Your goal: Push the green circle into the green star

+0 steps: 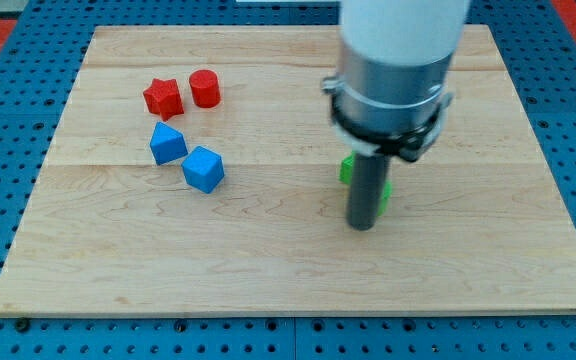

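Note:
Two green blocks sit right of the board's centre, mostly hidden behind my rod. One green piece (347, 169) shows at the rod's left side and another green piece (384, 197) at its right side; I cannot tell which is the circle and which is the star. My tip (362, 226) rests on the board just below these green pieces, touching or almost touching them.
A red star (163, 97) and a red cylinder (204, 88) sit at the upper left. Two blue blocks (167, 144) (204, 168) lie just below them. The wooden board (268, 260) lies on a blue pegboard. The arm's grey and white body (393, 70) covers the upper right.

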